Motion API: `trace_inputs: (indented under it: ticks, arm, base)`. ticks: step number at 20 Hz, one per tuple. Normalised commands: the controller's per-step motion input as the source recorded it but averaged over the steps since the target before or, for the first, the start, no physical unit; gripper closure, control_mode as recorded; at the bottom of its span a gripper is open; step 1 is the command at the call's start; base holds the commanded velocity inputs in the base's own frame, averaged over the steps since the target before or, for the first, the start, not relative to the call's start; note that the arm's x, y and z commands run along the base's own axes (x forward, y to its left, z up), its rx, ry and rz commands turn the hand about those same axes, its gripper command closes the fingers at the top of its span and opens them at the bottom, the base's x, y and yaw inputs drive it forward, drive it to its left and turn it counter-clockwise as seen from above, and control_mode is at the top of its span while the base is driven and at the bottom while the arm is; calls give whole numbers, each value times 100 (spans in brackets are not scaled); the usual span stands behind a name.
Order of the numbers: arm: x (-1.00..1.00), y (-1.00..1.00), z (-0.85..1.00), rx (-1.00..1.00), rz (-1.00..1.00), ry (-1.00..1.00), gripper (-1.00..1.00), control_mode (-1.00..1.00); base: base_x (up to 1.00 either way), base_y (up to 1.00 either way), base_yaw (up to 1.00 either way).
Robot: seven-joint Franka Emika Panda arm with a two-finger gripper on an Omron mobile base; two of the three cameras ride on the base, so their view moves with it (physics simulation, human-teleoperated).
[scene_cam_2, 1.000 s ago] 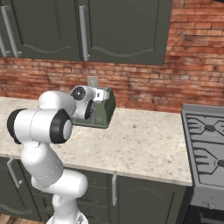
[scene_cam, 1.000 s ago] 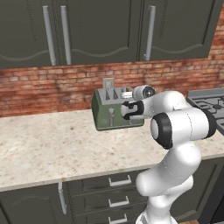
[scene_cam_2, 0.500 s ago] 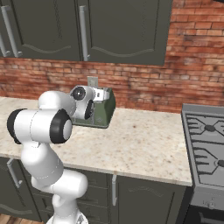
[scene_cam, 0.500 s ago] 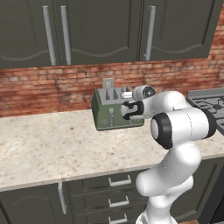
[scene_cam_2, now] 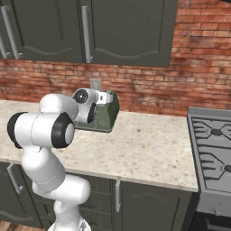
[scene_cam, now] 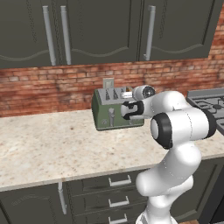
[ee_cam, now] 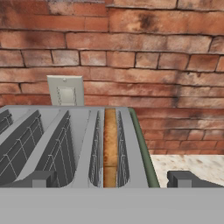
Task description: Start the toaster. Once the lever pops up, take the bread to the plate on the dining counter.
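Observation:
The olive-green toaster (scene_cam: 109, 111) stands at the back of the beige counter against the brick wall, also seen as toaster (scene_cam_2: 109, 109). My gripper (scene_cam: 128, 110) is right in front of its right half, up at its top edge, and covers the right-hand lever; the left lever (scene_cam: 111, 117) is up. In the hand view the steel toaster top (ee_cam: 83, 131) lies just ahead. The bread (ee_cam: 110, 142) sits sunk in the rightmost slot. My gripper (ee_cam: 111, 180) is open, its fingertips (ee_cam: 40, 179) wide apart on either side of that slot. The plate and dining counter are out of view.
A wall outlet (ee_cam: 65, 90) sits on the brick wall behind the toaster. The stove (scene_cam_2: 214, 149) lies to the right along the counter (scene_cam: 52, 144). Dark cabinets (scene_cam: 100, 30) hang overhead, drawers below.

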Motion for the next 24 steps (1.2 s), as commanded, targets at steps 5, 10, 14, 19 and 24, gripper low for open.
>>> trace_inputs:
  ticks: [5,10,14,19,24]
  arm:
    - [0,0,0,0,0,0,-100,-100]
    - [0,0,0,0,0,0,-100,-100]
    - [0,0,0,0,0,0,-100,-100]
    - [0,0,0,0,0,0,-100,-100]
    - [0,0,0,0,0,0,-100,-100]
  base:
    - [0,0,0]
    - [0,0,0]
    - [0,0,0]
    - [0,0,0]
    - [0,0,0]
